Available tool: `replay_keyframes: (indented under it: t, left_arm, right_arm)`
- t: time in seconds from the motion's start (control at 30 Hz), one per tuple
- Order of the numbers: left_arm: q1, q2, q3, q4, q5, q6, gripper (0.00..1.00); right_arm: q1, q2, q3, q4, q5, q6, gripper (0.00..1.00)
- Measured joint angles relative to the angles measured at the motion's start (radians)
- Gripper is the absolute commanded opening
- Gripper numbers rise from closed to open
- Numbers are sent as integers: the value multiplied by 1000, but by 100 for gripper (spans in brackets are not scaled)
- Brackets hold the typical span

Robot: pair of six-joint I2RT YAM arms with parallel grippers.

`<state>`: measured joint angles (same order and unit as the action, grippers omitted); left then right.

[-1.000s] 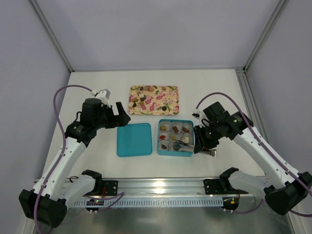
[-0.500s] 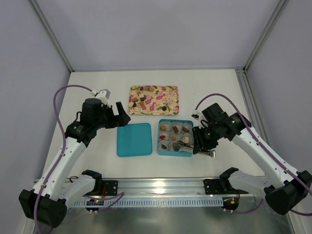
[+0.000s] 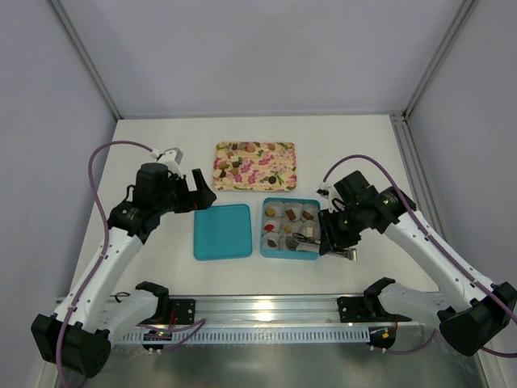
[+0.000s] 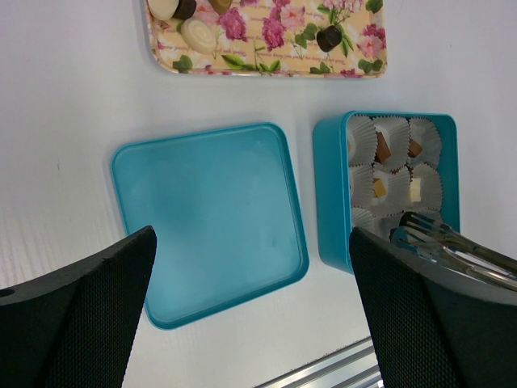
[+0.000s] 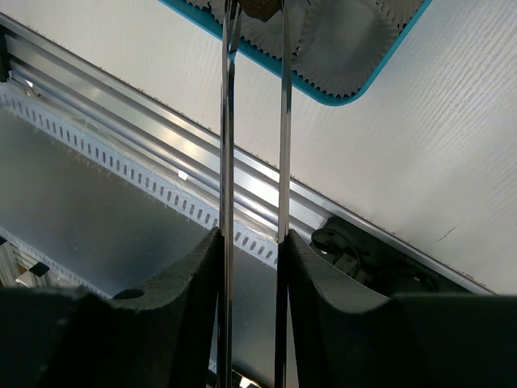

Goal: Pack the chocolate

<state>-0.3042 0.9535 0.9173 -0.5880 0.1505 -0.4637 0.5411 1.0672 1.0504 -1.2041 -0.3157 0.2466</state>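
Chocolate pieces [image 3: 236, 162] lie on the pink flowered tray [image 3: 279, 174], and others sit in paper cups inside the teal box [image 3: 263, 230]. My right gripper [image 3: 335, 242] is shut on metal tongs [image 3: 303, 239], whose tips reach into the box's front right cups. In the right wrist view the tongs' arms [image 5: 229, 121] run up from my right gripper [image 5: 252, 238] to a brown piece [image 5: 258, 6] at the tips; whether it is pinched I cannot tell. My left gripper [image 3: 202, 194] hangs open above the teal lid [image 4: 210, 218], holding nothing.
The teal lid [image 3: 221, 231] lies flat just left of the box. The flowered tray [image 4: 266, 65] sits behind both. The aluminium rail [image 3: 266, 307] runs along the near table edge, close to the box. Side walls close in the table left and right.
My right gripper and the tongs have barely moved over the box. The left arm has not moved.
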Motion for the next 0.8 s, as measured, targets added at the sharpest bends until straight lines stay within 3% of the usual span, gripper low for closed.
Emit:
replay_keyframes:
  t: [0.8]
  left_arm:
    - [0, 0, 0, 0, 0, 0, 100]
  right_arm:
    - [0, 2, 0, 0, 2, -1, 39]
